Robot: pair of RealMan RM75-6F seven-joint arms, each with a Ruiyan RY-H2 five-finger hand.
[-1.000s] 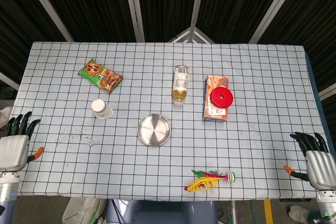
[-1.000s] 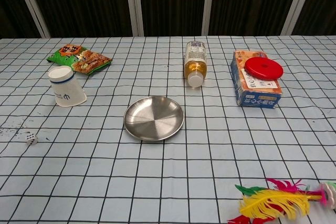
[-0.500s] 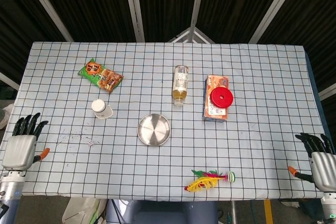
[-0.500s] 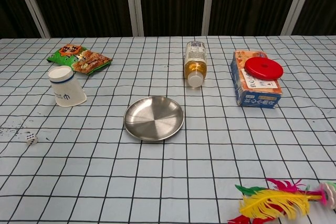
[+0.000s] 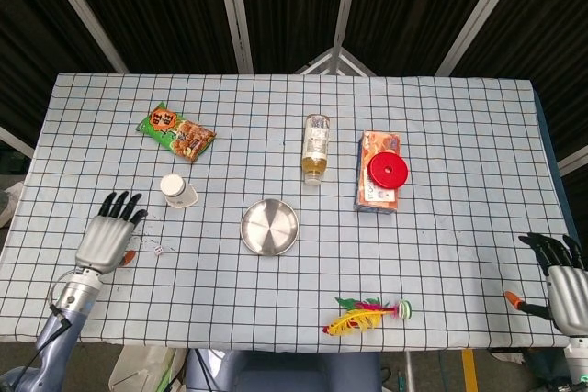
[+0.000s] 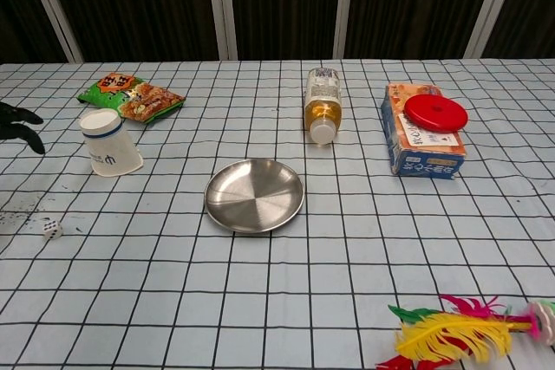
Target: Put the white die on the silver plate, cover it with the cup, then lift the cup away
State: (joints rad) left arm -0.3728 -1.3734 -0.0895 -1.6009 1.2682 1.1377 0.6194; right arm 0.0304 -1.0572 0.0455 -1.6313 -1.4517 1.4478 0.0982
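The small white die [image 5: 160, 251] [image 6: 52, 229] lies on the checked cloth, left of the silver plate [image 5: 270, 227] [image 6: 254, 195]. The white cup [image 5: 178, 191] [image 6: 109, 142] with a blue band stands upside down on its rim, behind the die. My left hand [image 5: 107, 237] hovers open over the cloth, just left of the die, fingers pointing away from me; only its dark fingertips [image 6: 17, 120] show at the chest view's left edge. My right hand [image 5: 562, 280] stays open at the table's near right corner, holding nothing.
A snack bag [image 5: 175, 131] lies at the back left. A bottle [image 5: 316, 148] lies on its side behind the plate. An orange box with a red lid [image 5: 382, 172] sits to the right. A feathered shuttlecock [image 5: 366, 314] lies near the front edge.
My left hand has moved in from the table's left edge over the cloth, toward the die. The right hand has barely moved at the right corner. Objects have not moved.
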